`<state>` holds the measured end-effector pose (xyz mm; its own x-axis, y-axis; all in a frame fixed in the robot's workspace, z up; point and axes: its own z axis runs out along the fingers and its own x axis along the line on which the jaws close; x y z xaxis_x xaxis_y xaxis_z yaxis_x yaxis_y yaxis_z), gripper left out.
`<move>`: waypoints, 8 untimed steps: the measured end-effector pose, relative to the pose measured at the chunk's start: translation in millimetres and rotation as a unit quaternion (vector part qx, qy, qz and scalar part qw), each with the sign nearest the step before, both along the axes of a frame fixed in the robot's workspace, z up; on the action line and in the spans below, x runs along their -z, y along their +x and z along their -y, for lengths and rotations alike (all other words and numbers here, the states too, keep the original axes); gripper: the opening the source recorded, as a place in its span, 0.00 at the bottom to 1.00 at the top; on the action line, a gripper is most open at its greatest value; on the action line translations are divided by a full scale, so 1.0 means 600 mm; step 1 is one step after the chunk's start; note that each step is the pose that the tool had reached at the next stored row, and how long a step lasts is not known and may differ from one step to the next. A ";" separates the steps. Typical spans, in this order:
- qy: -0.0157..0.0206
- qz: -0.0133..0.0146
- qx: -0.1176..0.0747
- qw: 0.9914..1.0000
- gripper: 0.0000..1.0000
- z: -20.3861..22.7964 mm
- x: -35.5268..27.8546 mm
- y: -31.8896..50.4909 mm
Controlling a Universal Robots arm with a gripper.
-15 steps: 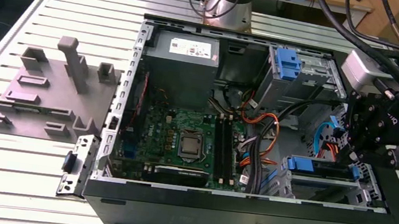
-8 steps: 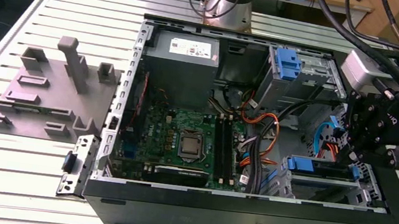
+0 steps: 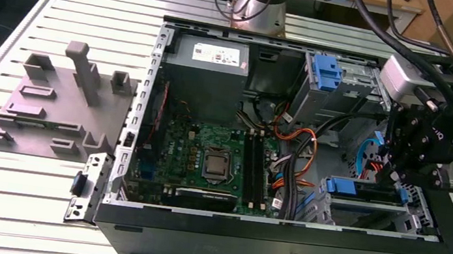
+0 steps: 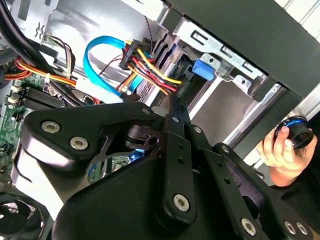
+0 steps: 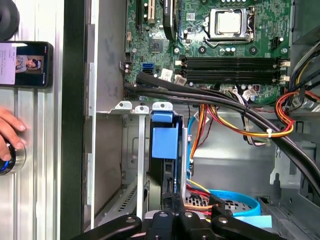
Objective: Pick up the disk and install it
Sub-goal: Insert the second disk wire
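The disk [image 3: 363, 189] sits on edge in the lower drive cage of the open computer case [image 3: 282, 239], at the exterior view's right, its blue bracket [image 5: 164, 142] facing out of the bay. My black gripper [image 3: 400, 179] hangs just above that cage. In both wrist views the two fingers close to a thin point [image 4: 172, 102] with nothing seen between them. The shut gripper [image 5: 172, 202] lies right at the dark edge of the disk, behind the blue bracket. Whether the tips touch the disk, I cannot tell.
Orange, red and light-blue cables [image 5: 235, 200] crowd the space beside the cage. The motherboard [image 3: 214, 158] fills the case's middle, with a second blue latch [image 3: 326, 68] at the upper cage. A grey fixture block [image 3: 44, 110] stands on the slatted table. A hand [image 4: 277, 147] holds a knob beside the case.
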<state>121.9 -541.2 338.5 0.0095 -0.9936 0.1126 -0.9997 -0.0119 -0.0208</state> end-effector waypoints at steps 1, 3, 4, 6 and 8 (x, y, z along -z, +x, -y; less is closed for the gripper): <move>0.000 0.000 0.000 1.000 0.11 0.0001 0.000 -0.001; 0.000 0.000 0.000 1.000 0.11 0.0001 0.000 -0.003; 0.000 0.000 0.000 1.000 0.11 0.0001 0.000 -0.004; 0.000 0.000 0.000 1.000 0.11 0.0000 0.000 -0.004; 0.000 0.000 0.000 1.000 0.11 0.0001 0.000 -0.004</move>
